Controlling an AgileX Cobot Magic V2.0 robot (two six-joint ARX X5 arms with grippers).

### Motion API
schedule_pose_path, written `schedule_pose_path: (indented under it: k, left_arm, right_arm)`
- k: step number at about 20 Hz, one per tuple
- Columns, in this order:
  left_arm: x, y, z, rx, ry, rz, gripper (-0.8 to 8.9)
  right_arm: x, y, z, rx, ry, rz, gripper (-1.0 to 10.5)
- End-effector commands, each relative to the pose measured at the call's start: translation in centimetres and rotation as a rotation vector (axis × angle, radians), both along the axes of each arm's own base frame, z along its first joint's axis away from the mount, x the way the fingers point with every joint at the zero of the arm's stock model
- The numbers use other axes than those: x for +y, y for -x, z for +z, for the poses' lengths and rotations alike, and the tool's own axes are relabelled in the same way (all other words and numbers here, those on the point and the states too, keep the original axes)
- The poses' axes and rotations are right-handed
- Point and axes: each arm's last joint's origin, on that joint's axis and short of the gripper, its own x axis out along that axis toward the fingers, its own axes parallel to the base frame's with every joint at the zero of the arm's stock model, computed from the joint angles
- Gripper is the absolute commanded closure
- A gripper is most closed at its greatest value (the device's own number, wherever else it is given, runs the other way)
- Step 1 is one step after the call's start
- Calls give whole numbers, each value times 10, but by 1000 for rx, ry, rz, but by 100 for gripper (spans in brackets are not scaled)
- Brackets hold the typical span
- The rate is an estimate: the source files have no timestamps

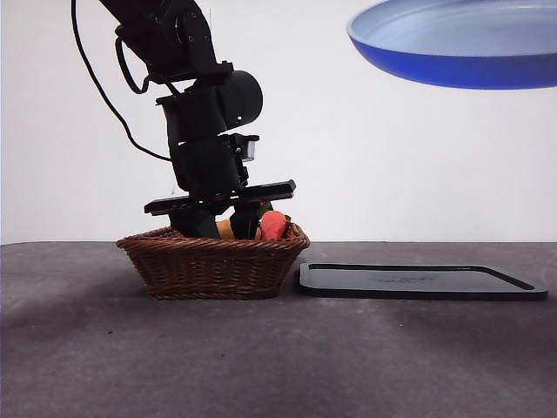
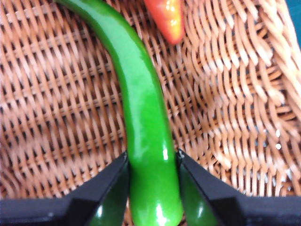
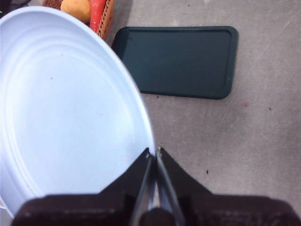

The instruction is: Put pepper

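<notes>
Your left gripper [image 2: 153, 162] pinches the pepper [image 2: 143, 113] inside the wicker basket [image 1: 213, 261] on the grey table [image 1: 278, 366]. Your right gripper [image 3: 153, 153] clamps the blue plate's [image 3: 66, 108] rim, held high (white wall behind) above the dark tray [image 1: 418, 281].

A brown wicker basket [image 1: 213, 264] sits on the grey surface [image 1: 278, 366], its woven walls flaring outward toward the rim. Poking above that rim is a red-orange vegetable [image 1: 274, 225] with a bit of green leaf behind it, and just beside it a yellow-orange fruit [image 1: 225, 229]. To one side of the basket, nearly touching its wall, a flat dark tray [image 1: 418, 281] with rounded corners and a low raised lip lies on the surface. High above the tray hangs a blue plate [image 1: 457, 43], pale inside, deeper blue underneath, tilted slightly. A plain white wall [image 1: 392, 157] stands behind everything.
</notes>
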Motion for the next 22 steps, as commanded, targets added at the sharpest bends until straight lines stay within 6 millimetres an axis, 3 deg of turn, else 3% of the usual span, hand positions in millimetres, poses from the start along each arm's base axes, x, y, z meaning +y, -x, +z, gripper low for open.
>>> schedule_pose_path:
  k: [1, 4, 8, 11, 15, 18, 22]
  left_arm:
    - [-1, 2, 8, 3, 3, 4, 703]
    - [3, 9, 36, -51, 35, 1, 703]
    - [10, 30, 89, -145, 92, -13, 703]
    - [14, 58, 133, -225, 144, -49, 703]
    - [5, 106, 181, -339, 223, -167, 703]
    - [-17, 135, 188, -344, 240, -313, 703]
    - [-50, 149, 167, -300, 187, -453, 703]
  right_arm:
    - [0, -3, 6, -24, -2, 5, 944]
    - [1, -11, 3, 6, 0, 5, 944]
    - [3, -34, -5, 65, 2, 3, 944]
    - [5, -66, -16, 115, -18, -19, 944]
    - [12, -116, -47, 245, -117, 13, 944]
    - [17, -140, -67, 319, -200, 32, 944]
    - [19, -147, -74, 346, -223, 43, 944]
